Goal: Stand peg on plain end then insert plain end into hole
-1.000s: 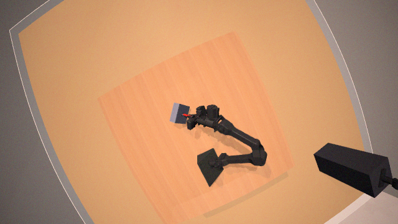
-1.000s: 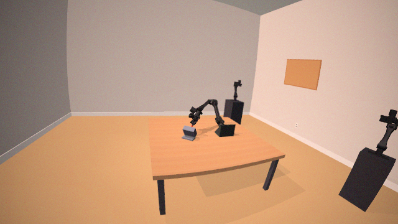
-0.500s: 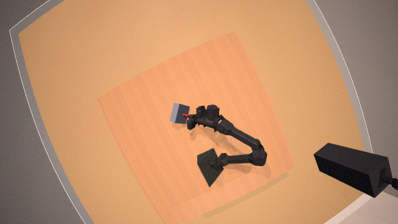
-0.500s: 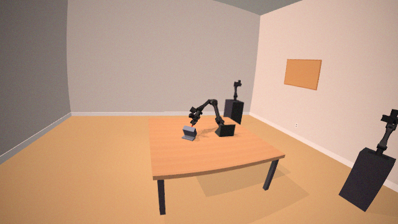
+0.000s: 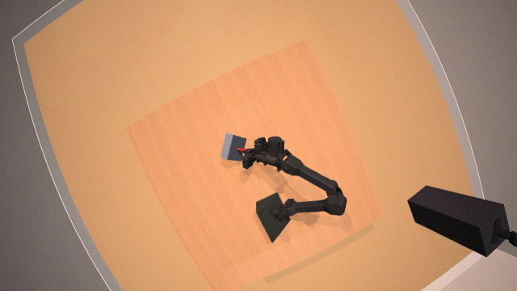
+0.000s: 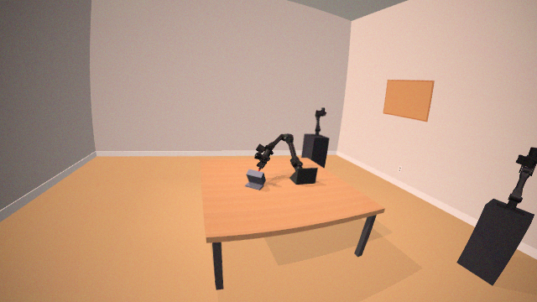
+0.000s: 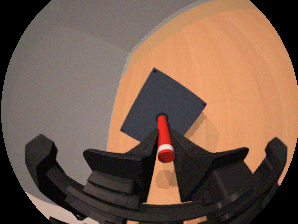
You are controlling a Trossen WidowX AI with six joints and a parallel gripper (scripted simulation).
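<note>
Gripper [image 5: 245, 153] [image 6: 260, 167] [image 7: 164, 131] closed on red peg [image 5: 241, 149] [image 6: 259, 169] [image 7: 163, 135]. Peg lies between the fingertips, white-banded end nearest the wrist view, plain end at the hole ahead.

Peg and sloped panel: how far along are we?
The red peg is off the table, so the pick-up looks done; whether it stood first, I cannot tell. In hand: insertion, the fingers shut on it, plain end at the panel's hole. Left: seat it, release, withdraw.
</note>
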